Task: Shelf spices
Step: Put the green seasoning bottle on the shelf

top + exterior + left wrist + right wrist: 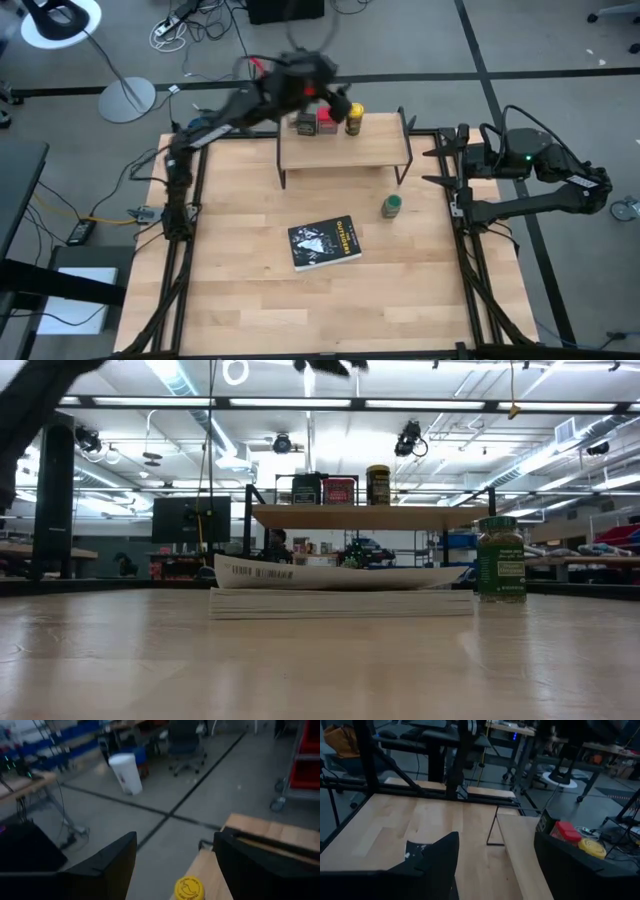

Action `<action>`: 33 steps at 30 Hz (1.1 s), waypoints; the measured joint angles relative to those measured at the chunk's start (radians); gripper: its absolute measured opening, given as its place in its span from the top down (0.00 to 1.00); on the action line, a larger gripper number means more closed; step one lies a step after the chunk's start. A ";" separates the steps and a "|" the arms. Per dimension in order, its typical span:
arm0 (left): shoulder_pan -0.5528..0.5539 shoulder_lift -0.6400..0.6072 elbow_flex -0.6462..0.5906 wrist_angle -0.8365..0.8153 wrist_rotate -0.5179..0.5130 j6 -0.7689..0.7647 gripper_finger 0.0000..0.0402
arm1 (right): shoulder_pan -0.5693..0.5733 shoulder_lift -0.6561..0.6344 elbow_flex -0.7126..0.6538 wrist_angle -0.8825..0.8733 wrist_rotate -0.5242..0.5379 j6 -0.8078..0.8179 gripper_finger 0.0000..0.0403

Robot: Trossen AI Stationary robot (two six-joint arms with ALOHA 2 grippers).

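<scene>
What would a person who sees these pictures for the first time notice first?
Probably the left gripper, raised with open fingers above the tins and jars at the far end of the shelf: a dark tin, a red tin and a yellow-topped jar. Next, the green-topped jar alone on the table beside a flat black book. The right gripper waits at the table's right edge.

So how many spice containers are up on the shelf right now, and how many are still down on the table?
3 show on the shelf: dark tin, red tin, yellow-topped jar. 1 on the table: green-topped jar, beside the book. The left arm may hide another.
</scene>
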 joint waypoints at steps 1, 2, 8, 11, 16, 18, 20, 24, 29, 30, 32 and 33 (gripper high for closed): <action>-0.005 -0.029 0.000 -0.011 -0.001 0.009 0.34 | 0.000 0.000 0.000 -0.011 0.000 0.002 0.36; -0.012 -0.059 0.000 -0.012 -0.001 0.025 0.34 | 0.000 0.000 0.000 -0.019 0.000 0.008 0.36; -0.062 -0.235 0.000 -0.107 -0.010 0.077 0.38 | 0.000 0.005 0.000 -0.053 -0.051 0.026 0.36; -0.096 -0.306 -0.002 -0.184 -0.012 0.073 0.39 | 0.000 0.024 0.000 -0.081 -0.104 0.026 0.36; -0.177 -0.386 -0.083 -0.240 -0.040 0.051 0.40 | 0.000 0.098 0.000 -0.122 -0.122 0.027 0.34; -0.209 -0.408 -0.145 -0.244 -0.082 0.042 0.40 | 0.000 0.144 0.000 -0.150 -0.121 0.028 0.32; -0.235 -0.434 -0.222 -0.249 -0.132 0.023 0.40 | 0.000 0.195 0.000 -0.185 -0.119 0.039 0.29; -0.270 -0.502 -0.419 -0.179 -0.192 -0.073 0.40 | 0.000 0.297 0.000 -0.252 -0.120 0.051 0.23; -0.317 -0.607 -0.744 0.063 -0.191 -0.109 0.40 | 0.000 0.414 0.000 -0.311 -0.120 0.071 0.18; -0.326 -0.627 -0.812 0.119 -0.191 -0.112 0.40 | 0.000 0.433 0.000 -0.316 -0.120 0.072 0.18; -0.339 -0.678 -0.943 0.253 -0.191 -0.135 0.40 | 0.000 0.471 0.000 -0.322 -0.120 0.080 0.18; -0.347 -0.700 -1.007 0.290 -0.191 -0.152 0.40 | 0.000 0.489 0.000 -0.325 -0.120 0.086 0.18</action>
